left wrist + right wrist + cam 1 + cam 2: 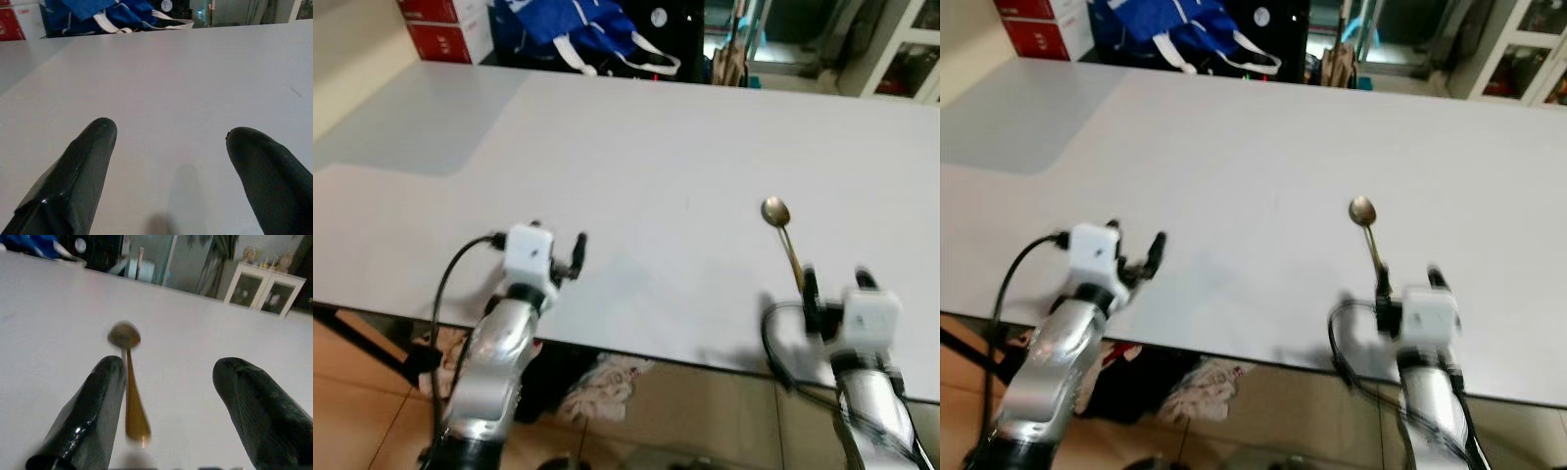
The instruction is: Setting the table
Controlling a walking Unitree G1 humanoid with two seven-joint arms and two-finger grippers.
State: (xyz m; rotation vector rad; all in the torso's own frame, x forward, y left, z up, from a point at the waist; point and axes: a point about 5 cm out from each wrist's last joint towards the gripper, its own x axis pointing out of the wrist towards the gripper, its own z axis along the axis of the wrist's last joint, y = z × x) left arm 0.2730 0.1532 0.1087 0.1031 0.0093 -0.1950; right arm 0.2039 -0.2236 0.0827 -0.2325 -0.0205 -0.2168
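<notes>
A gold spoon (783, 235) lies flat on the white table (636, 147), bowl pointing away from me, handle toward the near edge. My right gripper (837, 284) hovers open at the near edge, right behind the handle's end. In the right wrist view the spoon (128, 382) lies just inside one of the black fingers (93, 416), with the other finger far off to the side. My left gripper (560, 250) rests open over bare table at the near left edge, its fingertips (98, 142) spread wide with nothing between them.
A blue bag (568, 29) with white straps sits beyond the table's far edge, beside red and white boxes (440, 24). A white cabinet (901, 49) stands at the far right. Crumpled cloth (597, 387) lies on the tiled floor under the near edge.
</notes>
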